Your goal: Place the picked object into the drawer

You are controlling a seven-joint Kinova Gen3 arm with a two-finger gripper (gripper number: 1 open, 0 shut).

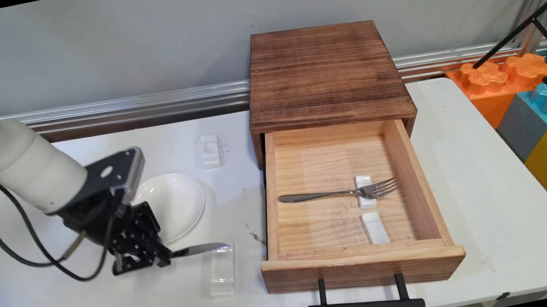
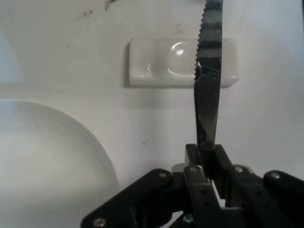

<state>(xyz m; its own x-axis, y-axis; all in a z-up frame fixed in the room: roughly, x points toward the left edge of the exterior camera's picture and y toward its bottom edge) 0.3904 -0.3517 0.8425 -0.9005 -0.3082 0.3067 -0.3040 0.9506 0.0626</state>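
Steel knife (image 2: 209, 71) clamped between gripper (image 2: 206, 154) jaws, blade over rest (image 2: 161, 64).

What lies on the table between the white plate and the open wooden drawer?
In the main view, between the white plate and the drawer lies the knife held by the gripper, its blade over a clear rest.

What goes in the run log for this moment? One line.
gripper: shut on knife | knife: over clear rest | plate: beside gripper | drawer: open, fork inside
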